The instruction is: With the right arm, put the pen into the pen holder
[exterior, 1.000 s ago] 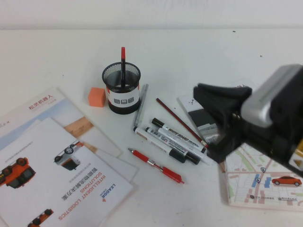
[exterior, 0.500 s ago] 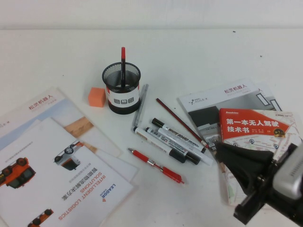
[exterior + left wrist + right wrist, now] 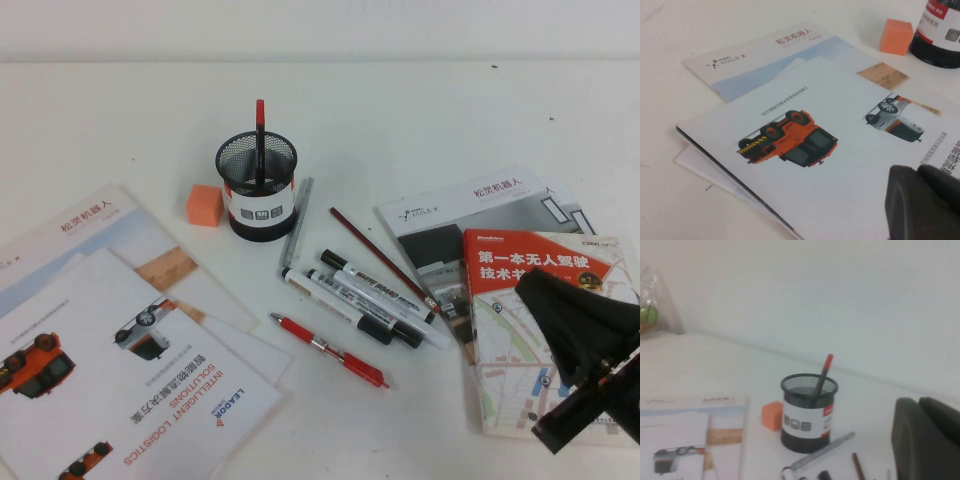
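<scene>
The pen (image 3: 260, 140) w/ the thin black body and red tip stands inside the holder (image 3: 257, 188), leaning on the rim, red end poking up. So the job looks done, I think. The right gripper (image 3: 575, 345) hangs low at the near right of the table, over the red book (image 3: 520, 262), well apart from the holder. Its fingers are together and hold nothing. The left gripper (image 3: 922, 202) sits over the papers (image 3: 110, 360) on the left side; its two black tips look pressed together, nothing between them. Other stuff lies near: an orange block (image 3: 204, 204) just beside the holder, a grey pen (image 3: 296, 222) touching near its base, two white markers (image 3: 365, 300), a thin brown pencil (image 3: 380, 258), and a red pen (image 3: 330, 350) w/ a clear middle. None of those need moving. To finish well, I'd say the right arm should pull back slow and high, so it won't bump the book or knock the markers. It should keep away from the holder too, b/c that cup looks light and a tap could tip it and spill the pen. Keep the fingers shut so they don't catch on anything. The left arm can just wait where it is.
</scene>
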### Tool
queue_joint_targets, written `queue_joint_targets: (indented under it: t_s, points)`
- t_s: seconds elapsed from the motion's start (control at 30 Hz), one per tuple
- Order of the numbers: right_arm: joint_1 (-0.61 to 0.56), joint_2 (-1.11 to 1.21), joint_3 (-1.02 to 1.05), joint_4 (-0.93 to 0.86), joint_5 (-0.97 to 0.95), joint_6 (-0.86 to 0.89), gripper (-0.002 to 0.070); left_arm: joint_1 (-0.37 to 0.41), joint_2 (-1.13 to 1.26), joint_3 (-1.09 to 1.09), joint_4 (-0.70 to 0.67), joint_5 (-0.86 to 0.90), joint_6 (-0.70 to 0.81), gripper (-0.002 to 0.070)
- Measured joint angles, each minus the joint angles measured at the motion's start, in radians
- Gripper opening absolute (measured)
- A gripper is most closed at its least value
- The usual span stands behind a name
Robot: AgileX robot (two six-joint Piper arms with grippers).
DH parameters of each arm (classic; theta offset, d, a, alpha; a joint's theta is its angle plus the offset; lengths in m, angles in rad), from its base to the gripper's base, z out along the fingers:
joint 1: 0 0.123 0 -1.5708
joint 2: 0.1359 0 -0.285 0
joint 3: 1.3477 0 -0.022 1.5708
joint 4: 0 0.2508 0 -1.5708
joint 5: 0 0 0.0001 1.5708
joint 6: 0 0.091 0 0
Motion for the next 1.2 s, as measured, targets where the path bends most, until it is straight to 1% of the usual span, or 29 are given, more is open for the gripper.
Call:
queue_joint_targets:
  t_s: [0.13, 0.23, 0.3, 0.37, 0.5, 0.7, 0.8, 0.9, 1.07, 1.2]
  points:
    - [0.000, -0.051, 0.000, 0.074, 0.058, -0.045, -0.0019, 0.000, 0.000, 0.000, 0.000, 0.000, 0.000, -0.0002]
    - [0.000, -0.138, 0.000, 0.151, 0.190, -0.073, -0.0019, 0.000, 0.000, 0.000, 0.000, 0.000, 0.000, -0.0002]
    - [-0.015, -0.207, 0.002, 0.191, 0.310, -0.078, -0.0019, 0.000, 0.000, 0.000, 0.000, 0.000, 0.000, -0.0003]
    - [-0.065, -0.288, 0.007, 0.211, 0.467, -0.082, -0.0019, 0.000, 0.000, 0.000, 0.000, 0.000, 0.000, -0.0002]
    - [-0.219, -0.464, 0.011, 0.225, 0.744, -0.085, -0.0019, 0.000, 0.000, 0.000, 0.000, 0.000, 0.000, -0.0002]
    - [-0.432, -0.696, 0.021, 0.225, 1.077, -0.086, -0.0019, 0.000, 0.000, 0.000, 0.000, 0.000, 0.000, -0.0002]
    - [-0.522, -0.784, 0.044, 0.225, 1.161, -0.086, -0.0019, 0.000, 0.000, 0.000, 0.000, 0.000, 0.000, -0.0002]
    - [-0.578, -0.832, 0.068, 0.225, 1.197, -0.086, -0.0019, 0.000, 0.000, 0.000, 0.000, 0.000, 0.000, -0.0002]
    - [-0.608, -0.844, 0.104, 0.225, 1.206, -0.086, -0.0019, 0.000, 0.000, 0.000, 0.000, 0.000, 0.000, -0.0002]
    - [-0.610, -0.914, 0.147, 0.225, 1.207, -0.086, -0.0019, 0.000, 0.000, 0.000, 0.000, 0.000, 0.000, -0.0002]
